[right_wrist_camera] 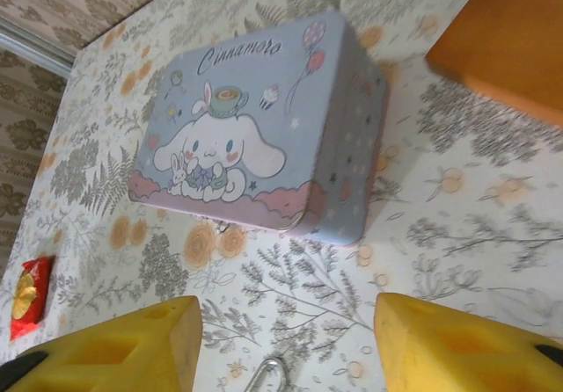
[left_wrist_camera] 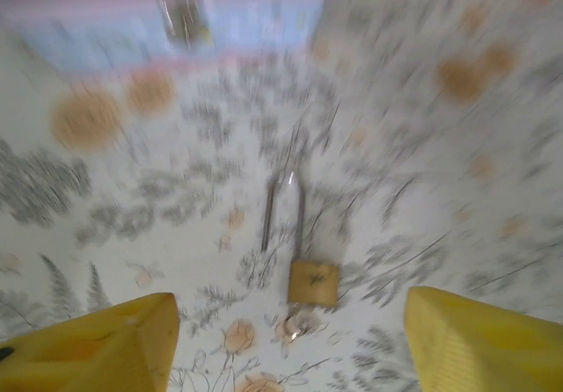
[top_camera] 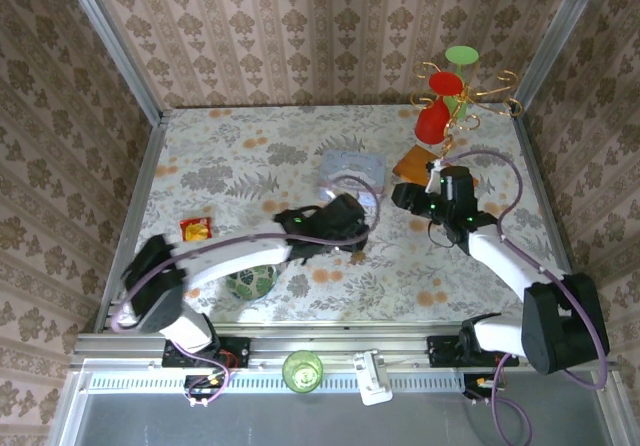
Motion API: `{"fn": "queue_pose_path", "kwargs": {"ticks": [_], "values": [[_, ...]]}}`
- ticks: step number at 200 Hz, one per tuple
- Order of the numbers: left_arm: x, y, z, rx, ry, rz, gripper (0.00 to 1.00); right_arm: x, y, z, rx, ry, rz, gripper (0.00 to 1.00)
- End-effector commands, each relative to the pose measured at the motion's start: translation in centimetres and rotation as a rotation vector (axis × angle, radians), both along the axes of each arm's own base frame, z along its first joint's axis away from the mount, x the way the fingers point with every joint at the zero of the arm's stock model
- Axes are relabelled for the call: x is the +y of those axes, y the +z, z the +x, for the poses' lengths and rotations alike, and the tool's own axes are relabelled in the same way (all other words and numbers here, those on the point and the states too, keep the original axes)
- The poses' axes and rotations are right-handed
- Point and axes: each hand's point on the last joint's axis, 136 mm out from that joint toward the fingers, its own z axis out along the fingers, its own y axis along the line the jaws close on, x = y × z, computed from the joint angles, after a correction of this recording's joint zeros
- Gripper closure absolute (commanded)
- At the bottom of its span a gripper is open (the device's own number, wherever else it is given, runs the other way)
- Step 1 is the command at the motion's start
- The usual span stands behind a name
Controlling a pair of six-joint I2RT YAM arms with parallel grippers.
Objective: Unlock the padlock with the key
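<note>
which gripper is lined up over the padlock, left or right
The left gripper: the brass padlock lies in line between its open jaws. The right gripper faces the blue tin instead.

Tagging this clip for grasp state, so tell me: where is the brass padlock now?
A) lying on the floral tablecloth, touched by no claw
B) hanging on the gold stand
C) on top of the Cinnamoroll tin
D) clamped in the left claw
A: in the left wrist view the padlock lies flat on the floral tablecloth, apart from both yellow fingers of the open left claw.
</note>
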Motion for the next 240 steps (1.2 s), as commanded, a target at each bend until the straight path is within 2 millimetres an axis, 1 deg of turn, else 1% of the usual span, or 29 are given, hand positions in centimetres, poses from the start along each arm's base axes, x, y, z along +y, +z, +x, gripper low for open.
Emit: {"fn": "queue_pose_path", "kwargs": {"ticks": [1,7,10,13,15,18,30,42,52,61,69,87,92,95,100,107,113,119,128,146,158,172,178,192,195,210,220,230,240], "values": [[4.0,1.7,2.8,-0.098,0.002,-0.033,0.24,-2.7,-0.8,-0.9,0.020,-0.048,-0.093,0.33],[5.3,1.9,3.5,-0.136,-0.010,-0.034,0.18,-3.4,-0.6,-0.7,0.008,-0.060,-0.126,0.17],[6.2,2.0,3.9,-0.159,0.001,-0.025,0.15,-3.9,-0.5,-0.7,0.005,-0.071,-0.150,0.05],[7.2,2.1,4.4,-0.183,0.022,-0.013,0.10,-4.3,-0.4,-0.7,0.005,-0.084,-0.174,0.01],[7.9,2.1,4.7,-0.196,0.038,-0.003,0.03,-4.7,-0.5,-0.7,0.007,-0.092,-0.196,0.00],[9.0,2.2,5.1,-0.218,0.061,0.012,0.00,-5.3,-0.3,-0.6,0.007,-0.108,-0.228,0.00],[13.3,3.2,6.6,-0.318,0.150,0.090,0.00,-7.1,0.4,-0.6,0.008,-0.159,-0.348,0.00],[18.0,3.7,7.7,-0.414,0.281,0.185,0.00,-8.8,0.4,-0.7,0.011,-0.196,-0.456,0.00],[20.1,4.5,8.3,-0.484,0.311,0.223,0.00,-9.9,-0.1,-0.5,0.004,-0.213,-0.536,0.00],[22.4,4.6,9.0,-0.537,0.379,0.271,0.00,-10.8,-1.0,-0.3,-0.010,-0.217,-0.614,0.00],[24.4,4.0,9.8,-0.558,0.425,0.309,0.00,-11.4,-1.4,0.1,-0.039,-0.222,-0.657,0.00],[27.7,2.2,11.0,-0.554,0.486,0.386,0.00,-11.7,-2.2,0.7,-0.143,-0.215,-0.689,0.00],[27.8,1.6,11.1,-0.566,0.471,0.402,0.00,-12.0,-2.2,0.8,-0.168,-0.232,-0.684,0.00],[28.6,1.3,11.4,-0.577,0.468,0.430,0.00,-12.1,-2.4,0.9,-0.180,-0.238,-0.679,0.00],[29.0,0.4,11.5,-0.595,0.453,0.466,0.00,-12.4,-2.4,1.0,-0.199,-0.255,-0.665,0.00],[29.6,-0.1,11.8,-0.647,0.462,0.471,0.00,-12.8,-2.7,1.2,-0.219,-0.275,-0.636,0.00],[30.2,-1.2,12.2,-0.633,0.462,0.464,0.00,-13.1,-2.8,1.4,-0.235,-0.292,-0.608,0.00],[31.0,-2.4,12.4,-0.597,0.476,0.464,0.00,-13.0,-2.8,1.7,-0.254,-0.291,-0.586,0.00],[31.6,-3.7,12.8,-0.590,0.475,0.452,0.01,-12.7,-2.7,2.1,-0.257,-0.275,-0.575,0.00],[31.6,-3.8,13.4,-0.644,0.457,0.395,0.01,-12.7,-1.8,2.2,-0.348,-0.310,-0.547,0.00],[32.2,-3.7,14.1,-0.651,0.464,0.340,0.01,-13.1,-1.8,2.0,-0.341,-0.327,-0.559,0.00],[33.0,-3.6,14.9,-0.655,0.474,0.287,0.01,-13.1,-1.5,1.9,-0.386,-0.332,-0.572,0.00],[33.1,-4.0,15.0,-0.642,0.463,0.262,0.01,-13.3,-1.7,1.9,-0.388,-0.346,-0.561,0.00],[34.2,-5.3,15.6,-0.644,0.476,0.189,0.01,-13.0,-2.1,2.3,-0.405,-0.338,-0.545,0.00],[34.4,-5.5,15.6,-0.651,0.477,0.173,0.02,-12.8,-3.0,2.4,-0.390,-0.323,-0.545,0.00],[35.3,-6.2,15.9,-0.633,0.501,0.138,0.02,-12.4,-4.6,3.2,-0.374,-0.295,-0.543,0.00],[35.3,-6.4,16.0,-0.607,0.501,0.134,0.01,-12.4,-4.4,3.7,-0.388,-0.295,-0.544,0.00],[35.1,-6.5,16.5,-0.593,0.484,0.140,0.00,-12.5,-4.9,3.9,-0.328,-0.286,-0.554,0.00],[34.7,-6.7,16.6,-0.578,0.460,0.149,0.00,-12.2,-4.9,4.1,-0.334,-0.273,-0.562,0.00]]}}
